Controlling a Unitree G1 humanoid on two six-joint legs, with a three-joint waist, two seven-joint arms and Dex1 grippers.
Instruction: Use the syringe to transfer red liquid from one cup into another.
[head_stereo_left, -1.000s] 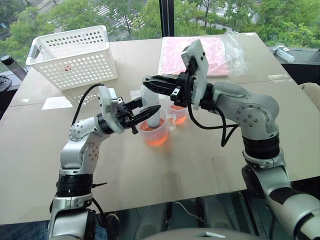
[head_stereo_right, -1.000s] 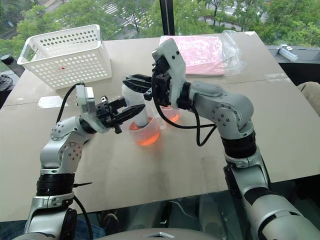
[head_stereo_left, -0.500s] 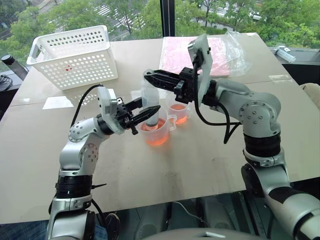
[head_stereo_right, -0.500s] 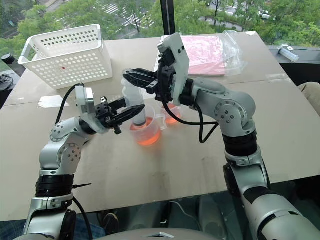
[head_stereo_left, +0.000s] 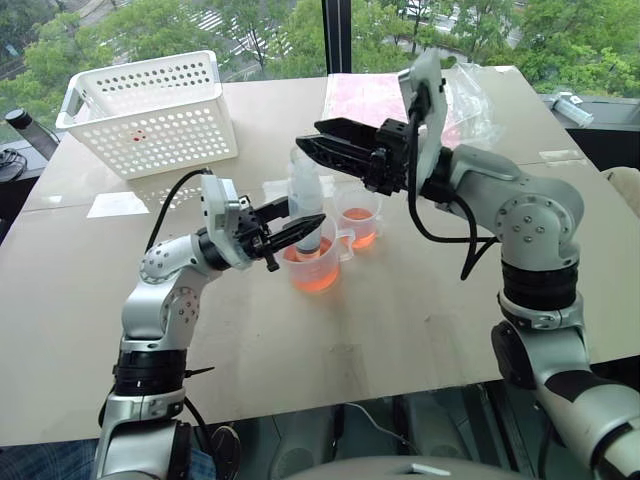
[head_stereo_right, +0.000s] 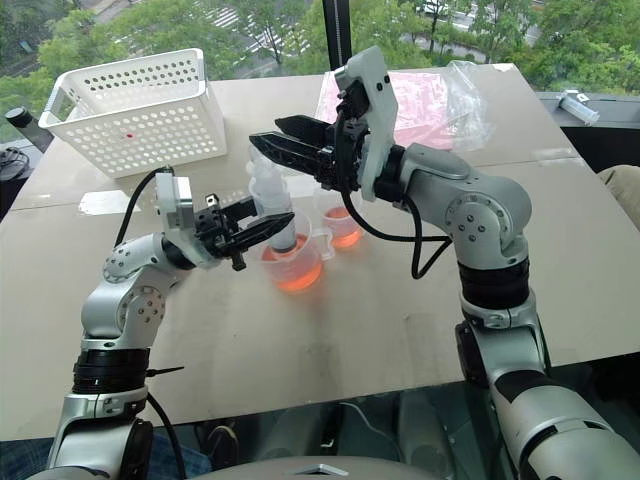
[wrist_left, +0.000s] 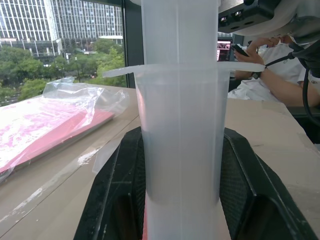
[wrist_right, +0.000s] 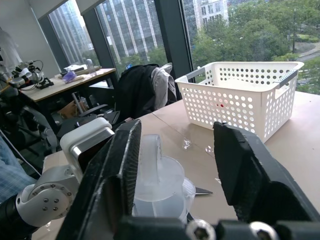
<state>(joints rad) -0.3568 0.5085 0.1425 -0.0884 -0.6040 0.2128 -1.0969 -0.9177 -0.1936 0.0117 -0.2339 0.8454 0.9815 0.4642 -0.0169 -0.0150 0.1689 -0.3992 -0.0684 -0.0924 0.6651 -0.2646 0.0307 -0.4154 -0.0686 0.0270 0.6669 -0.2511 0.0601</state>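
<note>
Clear plastic, fat-barrelled and topped by a ring plunger, the large syringe (head_stereo_left: 303, 205) is standing upright between the two black fingers of the left gripper (head_stereo_left: 300, 224), which are clamping its barrel from both sides; in the left wrist view the barrel (wrist_left: 180, 150) is sitting squarely between the two finger pads (wrist_left: 117, 195), touching both. Its lower end is dipping into the larger clear plastic measuring cup with handle and pour spout (head_stereo_left: 318, 262), just below those fingers, where translucent orange-red liquid (head_stereo_left: 315, 278) is pooling. Just beside that cup, on the far side from the left fingers, the smaller clear handled measuring cup (head_stereo_left: 360, 222) is standing with a little of the same red liquid in its bottom.

Above the syringe, the right gripper (head_stereo_left: 315, 148) is hovering with its two black fingers parted and gripping nothing; in the right wrist view the plunger's ring top (wrist_right: 156, 167) is lying between and below the spread fingers (wrist_right: 120, 165), apart from both.

Well beyond the fingertips, a white perforated plastic basket (head_stereo_left: 150, 110) is resting on the tan table (head_stereo_left: 400, 320), and a pink packet in crinkled clear wrapping (head_stereo_left: 375, 100) is lying behind the right gripper.
</note>
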